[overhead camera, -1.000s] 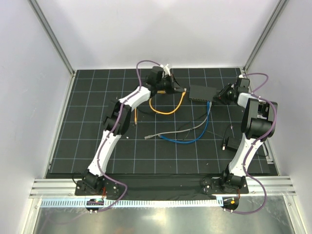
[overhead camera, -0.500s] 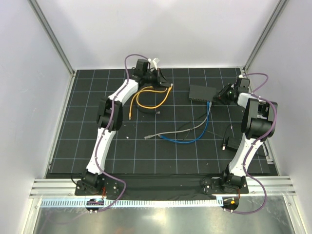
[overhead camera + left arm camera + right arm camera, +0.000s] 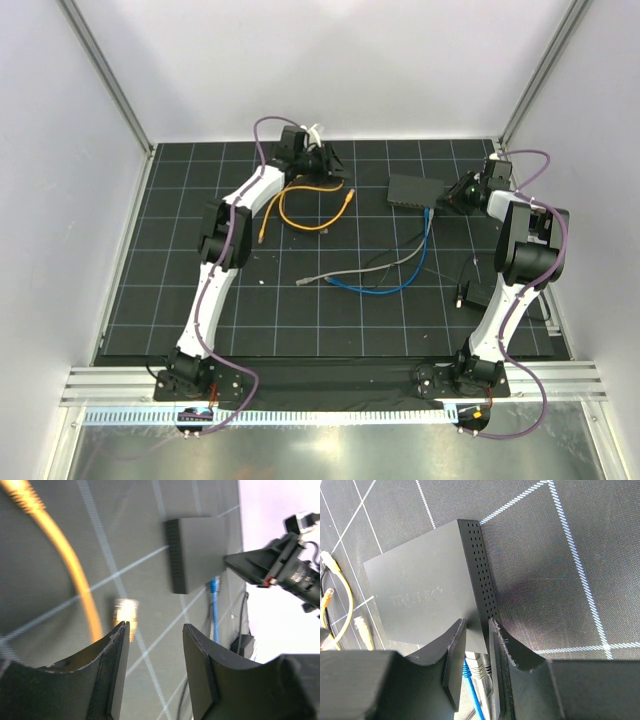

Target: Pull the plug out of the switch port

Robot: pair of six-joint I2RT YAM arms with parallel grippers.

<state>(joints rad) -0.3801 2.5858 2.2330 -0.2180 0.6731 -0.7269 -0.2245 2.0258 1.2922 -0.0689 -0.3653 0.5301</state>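
Observation:
The black switch (image 3: 412, 190) lies on the gridded mat at the back right. My right gripper (image 3: 462, 193) is shut on its corner; in the right wrist view its fingers (image 3: 477, 625) pinch the switch (image 3: 425, 595) next to a blue plug (image 3: 467, 667) and a grey plug (image 3: 481, 662) that sit in the ports. The yellow cable (image 3: 300, 205) lies loose on the mat, its plug (image 3: 349, 197) apart from the switch. My left gripper (image 3: 325, 160) hovers at the back, open (image 3: 155, 627), with nothing between its fingers. The yellow plug (image 3: 126, 612) shows blurred beyond them.
A blue cable (image 3: 400, 285) and a grey cable (image 3: 370, 268) run from the switch across the mat's middle. A small black box (image 3: 478, 295) sits by the right arm. White walls and metal posts close in the mat on three sides.
My left gripper moved left, away from the switch, taking the yellow plug with it. It has since opened and the plug now lies on the mat. The right gripper has not moved.

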